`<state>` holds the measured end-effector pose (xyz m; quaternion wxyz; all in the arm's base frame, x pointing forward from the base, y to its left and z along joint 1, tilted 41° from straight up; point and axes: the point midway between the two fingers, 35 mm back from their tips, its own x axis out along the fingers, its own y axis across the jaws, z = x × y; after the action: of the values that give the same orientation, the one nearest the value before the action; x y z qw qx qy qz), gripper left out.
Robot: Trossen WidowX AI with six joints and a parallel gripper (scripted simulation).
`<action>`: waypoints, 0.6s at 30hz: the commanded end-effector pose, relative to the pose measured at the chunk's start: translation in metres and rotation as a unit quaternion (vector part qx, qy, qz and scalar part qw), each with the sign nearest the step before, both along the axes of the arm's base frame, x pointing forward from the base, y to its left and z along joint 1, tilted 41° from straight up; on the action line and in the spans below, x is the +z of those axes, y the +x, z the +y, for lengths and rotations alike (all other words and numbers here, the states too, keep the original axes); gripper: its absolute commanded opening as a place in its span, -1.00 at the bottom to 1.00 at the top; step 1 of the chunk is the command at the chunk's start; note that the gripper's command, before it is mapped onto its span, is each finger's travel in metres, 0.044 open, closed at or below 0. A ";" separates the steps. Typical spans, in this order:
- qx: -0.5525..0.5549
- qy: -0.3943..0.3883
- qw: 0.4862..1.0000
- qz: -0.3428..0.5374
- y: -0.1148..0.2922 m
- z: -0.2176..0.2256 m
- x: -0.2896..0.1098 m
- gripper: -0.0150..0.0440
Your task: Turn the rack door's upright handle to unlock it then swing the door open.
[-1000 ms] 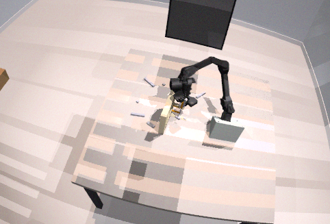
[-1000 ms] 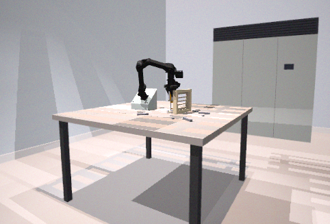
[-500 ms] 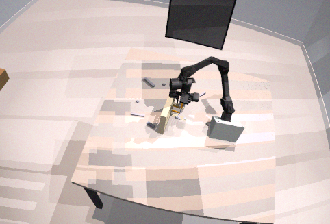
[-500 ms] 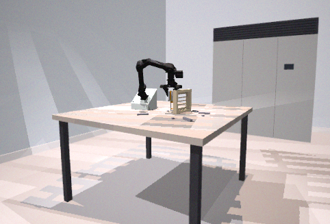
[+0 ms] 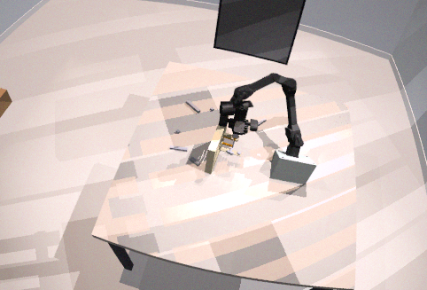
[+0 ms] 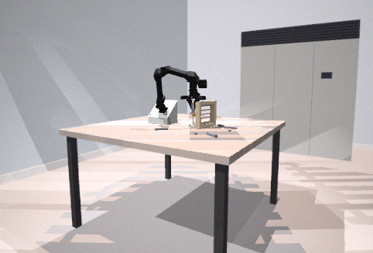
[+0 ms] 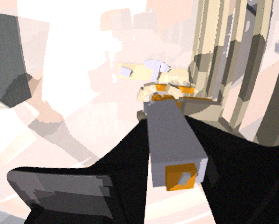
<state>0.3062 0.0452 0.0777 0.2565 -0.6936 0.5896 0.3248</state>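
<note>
The beige rack frame (image 5: 212, 160) (image 6: 199, 116) (image 7: 205, 30) stands upright on the table. The door's upright handle, a grey bar (image 7: 175, 130) with an orange end, shows lengthwise in the wrist view, and a thin part of it (image 6: 193, 107) shows in the exterior view. My gripper (image 7: 163, 123) (image 6: 193, 100) points down beside the frame, shut on the handle with a black finger against each side. Orange and cream fittings lie around the handle's lower end. The fingers and arm hide much of the door, and I cannot tell its angle or how far the handle is turned.
The pale grey-green sloped box (image 5: 292, 168) (image 6: 164, 117) (image 7: 7, 55) stands at the arm's base. Loose grey bars (image 5: 192, 106) (image 5: 178, 148) (image 6: 212, 135) and small pieces (image 5: 177, 131) lie around the rack. A dark bracket-like piece (image 5: 194, 160) lies close by the frame.
</note>
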 end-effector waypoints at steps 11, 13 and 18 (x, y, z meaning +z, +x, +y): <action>0.001 0.000 1.000 0.000 0.000 0.000 0.000 -0.43; -0.004 0.001 1.000 -0.004 0.000 0.000 0.000 -0.43; -0.039 0.005 0.999 -0.034 -0.005 0.002 -0.002 -0.43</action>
<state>0.3057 0.0451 0.0776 0.2777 -0.6859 0.5986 0.3068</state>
